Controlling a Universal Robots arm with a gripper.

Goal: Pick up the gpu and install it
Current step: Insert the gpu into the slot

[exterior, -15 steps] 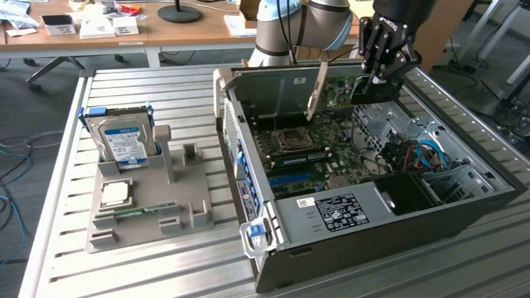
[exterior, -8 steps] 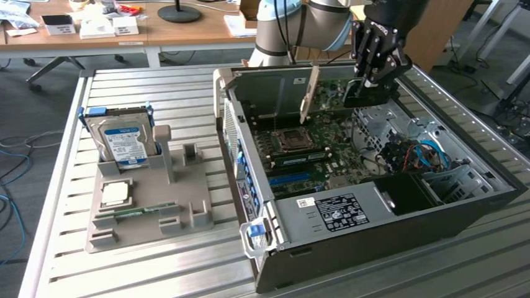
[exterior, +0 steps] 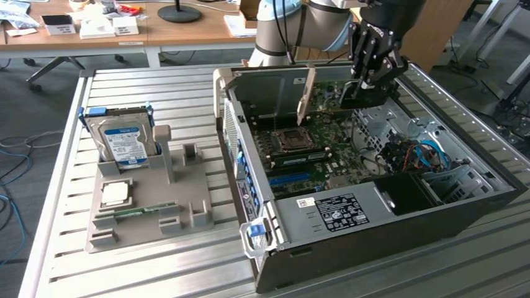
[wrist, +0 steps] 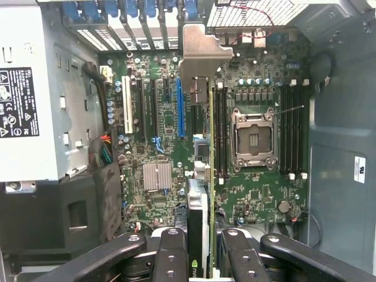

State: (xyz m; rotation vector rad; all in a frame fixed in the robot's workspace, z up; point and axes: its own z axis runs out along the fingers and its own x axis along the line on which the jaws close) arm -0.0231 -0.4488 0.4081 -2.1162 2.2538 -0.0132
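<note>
Tool [exterior: 365, 98] clamped on the gpu [exterior: 308, 93]: in the wrist view the two fingers [wrist: 170, 258] sit on either face of the card, which runs edge-on between them. Gpu hangs long edge down inside the open case [exterior: 373, 248], over the board [exterior: 327, 146], with its silvery bracket [wrist: 202, 53] at the end away from the tool, towards the case's rear wall. From the wrist camera the card's edge lies just beside the blue slot [wrist: 180, 108], between that slot and the memory slots next to the socket [wrist: 254, 138]. The card's lower edge hangs clear of the board. Socket is open and bare. Power supply [exterior: 336, 212], with a black label, sits at the near end of the case in the exterior view. Case rests on a slatted metal desk [exterior: 124, 273]. On the exterior view's left, well apart from the case, a grey holder [exterior: 153, 214] carries a drive [exterior: 126, 141] with a blue-white label standing upright, a square chip [exterior: 116, 194] lying flat, and a green stick [exterior: 136, 212].
</note>
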